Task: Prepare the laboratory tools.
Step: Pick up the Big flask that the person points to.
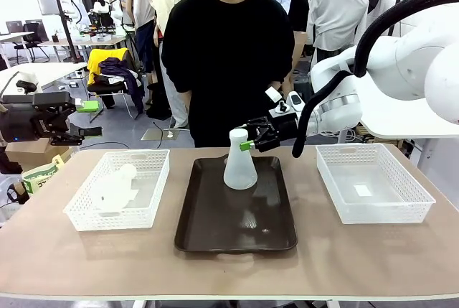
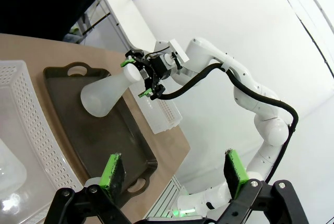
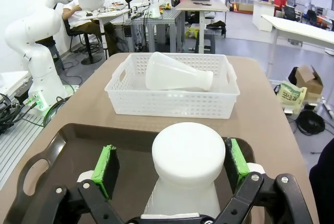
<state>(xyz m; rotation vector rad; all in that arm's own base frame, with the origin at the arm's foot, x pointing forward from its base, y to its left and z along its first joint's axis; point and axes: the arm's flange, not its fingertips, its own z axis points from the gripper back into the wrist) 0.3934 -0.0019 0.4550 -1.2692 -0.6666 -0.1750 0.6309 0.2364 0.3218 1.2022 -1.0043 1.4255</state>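
In the front view the right gripper point(image 1: 249, 141) comes in sideways at the neck of the upright flask point(image 1: 239, 168). The flask stands base down on the far part of the dark tray point(image 1: 237, 232), directly under the fingertips. Its wide base lets it stand without support, and the narrow neck is the part that fits between the fingers, which probably explains the side approach at that height. The right basket point(image 1: 337, 197) lies back along that arm, well behind the gripper. The left gripper point(image 1: 87, 119) hangs high, off to the side and well apart from everything. Below and ahead of it the lying flask point(image 1: 118, 186) rests on its side in the left basket point(image 1: 79, 211), the way a loose tool waits in a bin; it looks like the next one due for the tray. In the left wrist view that gripper's green pads point(image 2: 112, 171) stand wide apart with nothing between them, so it is open and empty. Far beyond its fingertips are the tray and the upright flask, with the other gripper at the flask's neck. In the right wrist view the flask's rounded top sits between the two pads. There is a clear gap on one side, and the other pad is just beside the rim, so the jaws are spread wide around the neck and not clamping it. Beyond the fingertips, past the tray's edge, lies the basket holding the second flask.
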